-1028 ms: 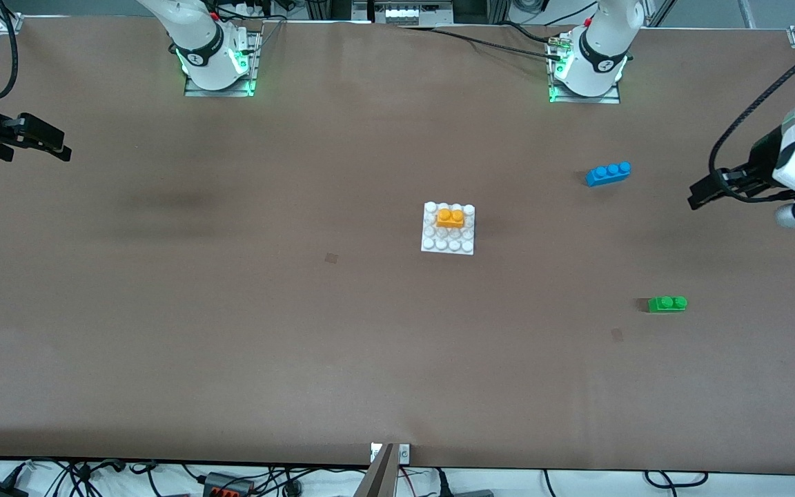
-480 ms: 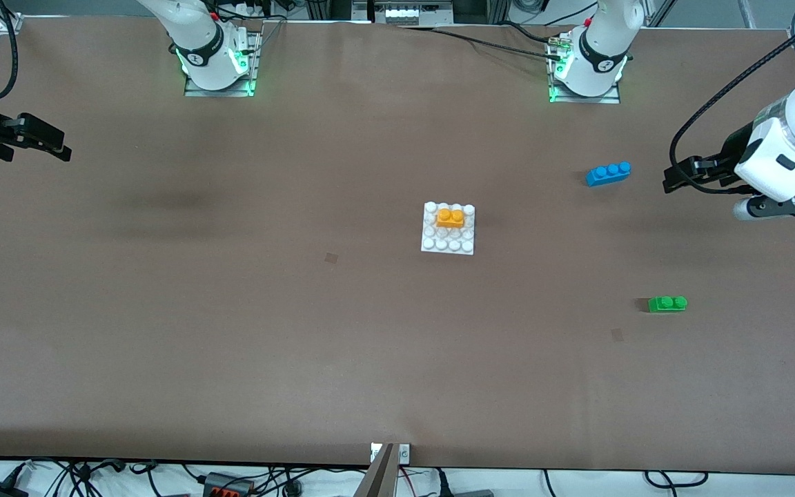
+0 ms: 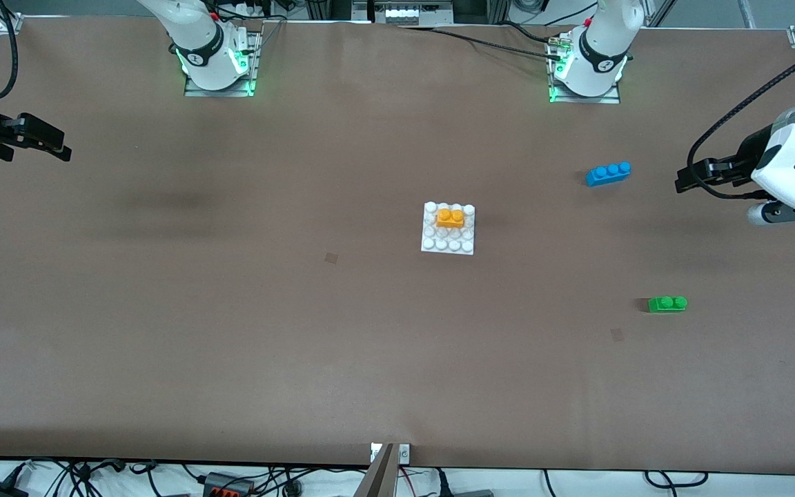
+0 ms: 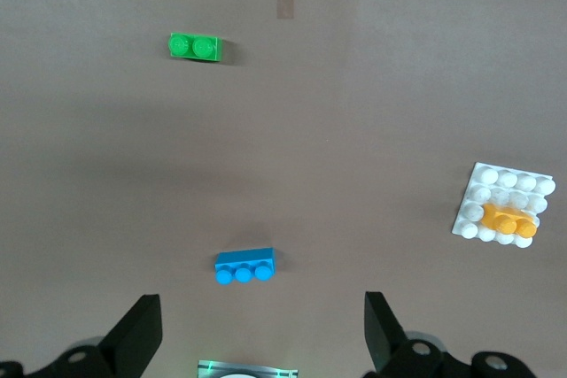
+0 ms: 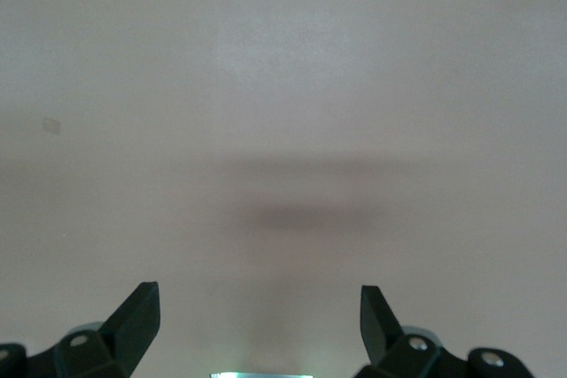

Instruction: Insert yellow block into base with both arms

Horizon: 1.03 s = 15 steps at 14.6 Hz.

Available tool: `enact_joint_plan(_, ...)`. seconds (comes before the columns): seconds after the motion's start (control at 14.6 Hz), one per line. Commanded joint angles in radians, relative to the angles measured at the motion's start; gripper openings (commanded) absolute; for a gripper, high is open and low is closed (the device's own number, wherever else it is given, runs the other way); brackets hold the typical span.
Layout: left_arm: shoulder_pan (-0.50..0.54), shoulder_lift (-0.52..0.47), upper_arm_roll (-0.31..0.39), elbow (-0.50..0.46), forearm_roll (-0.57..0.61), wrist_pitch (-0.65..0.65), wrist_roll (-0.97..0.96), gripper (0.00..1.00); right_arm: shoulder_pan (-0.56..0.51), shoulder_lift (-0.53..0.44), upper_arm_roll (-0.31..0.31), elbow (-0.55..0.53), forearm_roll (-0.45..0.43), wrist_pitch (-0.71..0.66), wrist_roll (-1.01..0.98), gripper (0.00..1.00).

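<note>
Already the small orange-yellow plastic brick with two round studs [image 3: 450, 218] sits on the flat white square studded plastic base plate [image 3: 447, 246], near the middle of the brown-covered bench [image 3: 232, 331], on the stud rows toward the robots' edge. It looks seated level, so the insertion step seems done; whether it is pressed fully home cannot be told from these views.

Both arms are drawn well away from it. The left gripper [image 3: 689, 178] hangs over the bench's edge at the left arm's end, its black fingers [image 4: 135, 335] spread wide with nothing between them. The right gripper [image 3: 49, 141] hangs over the edge at the right arm's end, its jaws likewise spread and empty, with only bare bench beneath it in the right wrist view.

If anything is left, it would be a check press: one gripper steadying the plate's rim while the other bears down on the brick's studs. That would call for a long reach from either end to the bench's centre.

Room is generous. A longer blue three-stud plastic brick [image 3: 608, 173] lies between the plate and the left gripper, toward the robots' edge, and a green two-stud plastic brick [image 3: 667, 304] lies nearer the front camera toward the same end. Both are well apart from the plate. The right arm's half of the bench holds nothing in its path.
</note>
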Motion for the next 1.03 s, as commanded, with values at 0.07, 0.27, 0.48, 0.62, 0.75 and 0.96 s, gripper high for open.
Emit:
enact_joint_plan(0.07, -0.012, -0.021, 0.007, -0.009, -0.019, -0.008, 0.023, 1.00, -0.006, 0.001, 0.003, 0.012, 0.013, -0.017, 0.016, 1.00)
enact_joint_plan(0.27, -0.087, -0.025, 0.043, -0.011, -0.013, -0.009, 0.023, 1.00, -0.006, 0.000, 0.003, 0.012, 0.013, -0.017, 0.016, 1.00)
enact_joint_plan(0.48, -0.105, -0.022, 0.093, -0.006, -0.016, -0.005, 0.027, 1.00, -0.008, 0.001, 0.003, 0.012, 0.013, -0.017, 0.016, 1.00)
enact_joint_plan(0.62, -0.091, -0.021, 0.088, -0.003, -0.017, -0.005, 0.027, 1.00, -0.006, 0.000, 0.003, 0.012, 0.014, -0.017, 0.016, 1.00)
enact_joint_plan(0.75, -0.083, -0.019, 0.085, -0.001, -0.017, -0.005, 0.027, 1.00, -0.006, 0.000, 0.003, 0.012, 0.013, -0.017, 0.016, 1.00)
enact_joint_plan(0.96, -0.083, -0.018, 0.085, 0.000, -0.019, -0.005, 0.027, 1.00, -0.006, 0.000, 0.003, 0.012, 0.013, -0.017, 0.016, 1.00)
